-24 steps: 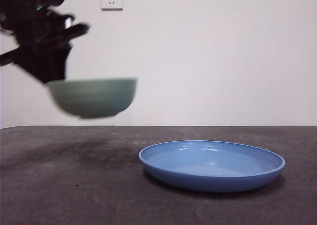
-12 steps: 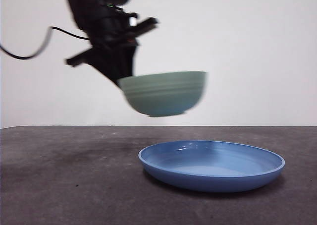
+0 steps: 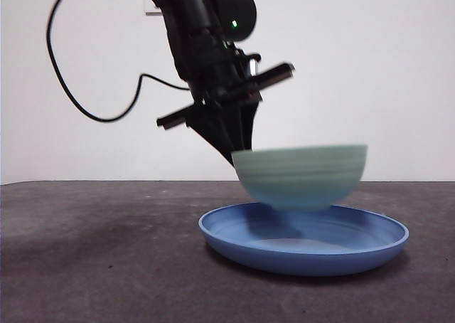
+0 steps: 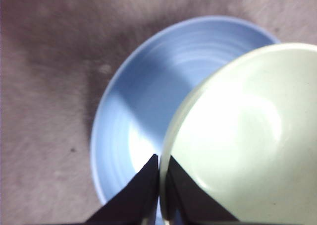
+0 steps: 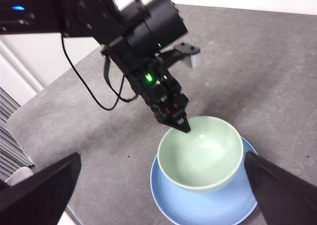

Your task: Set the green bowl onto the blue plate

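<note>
Green bowl (image 3: 301,176) is hanging just above the blue plate (image 3: 304,248) in the front view, its base low over the plate's hollow; I cannot tell whether it is touching. My left pincer (image 3: 238,152) is coming down from above and pinching the bowl's rim on the side away from the plate's centre. The bowl looks blurred, so I judge it is moving. The dark table (image 3: 99,259) is lying bare around the plate.

Through my left wrist view, my two jaws are clenching the bowl's pale rim, one inside the wall and one outside, and the bowl (image 4: 247,136) is covering one part of the plate (image 4: 133,116).

From my right wrist view, the right pincer (image 5: 163,195) is waiting high and well apart, jaws spread wide and grasping nothing. Below it the bowl (image 5: 200,153) is sitting over the plate (image 5: 163,197), roughly centred, with my left pincer (image 5: 181,125) at its rim.

I judge I am in the lowering step. Next I am needing to settle the bowl flat, release the rim and lift clear without dragging it.
</note>
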